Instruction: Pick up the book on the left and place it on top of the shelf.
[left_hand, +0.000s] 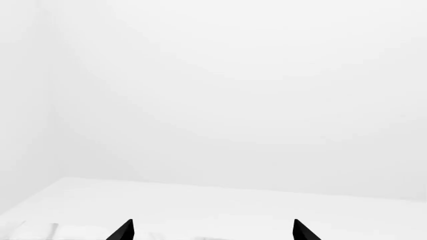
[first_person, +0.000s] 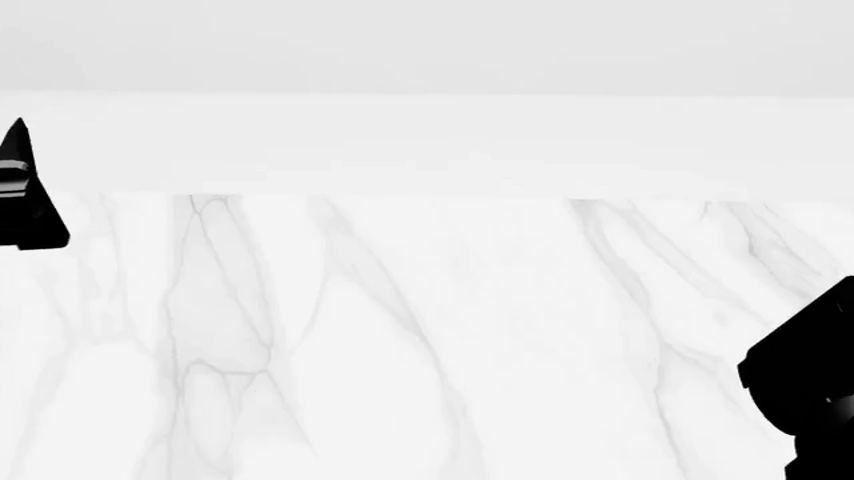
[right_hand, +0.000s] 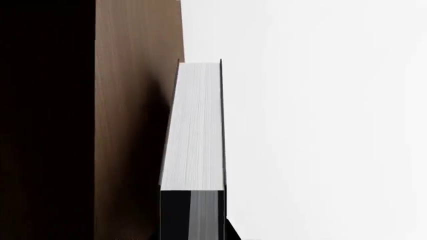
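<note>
In the right wrist view the book (right_hand: 193, 130), black-covered with white page edges, stands edge-on between my right gripper's (right_hand: 193, 235) jaws. One black fingertip (right_hand: 232, 232) shows against its cover; the other is lost in the dark. The book is close beside a brown upright panel of the shelf (right_hand: 133, 125). My left gripper (left_hand: 213, 231) is open and empty, its two black fingertips (left_hand: 123, 231) wide apart over a white surface. Neither the book nor the shelf shows in the head view.
The head view shows a white marble table top (first_person: 427, 330) with a white wall behind it. Part of my left arm (first_person: 20, 195) shows at the far left edge and part of my right arm (first_person: 807, 390) at the lower right.
</note>
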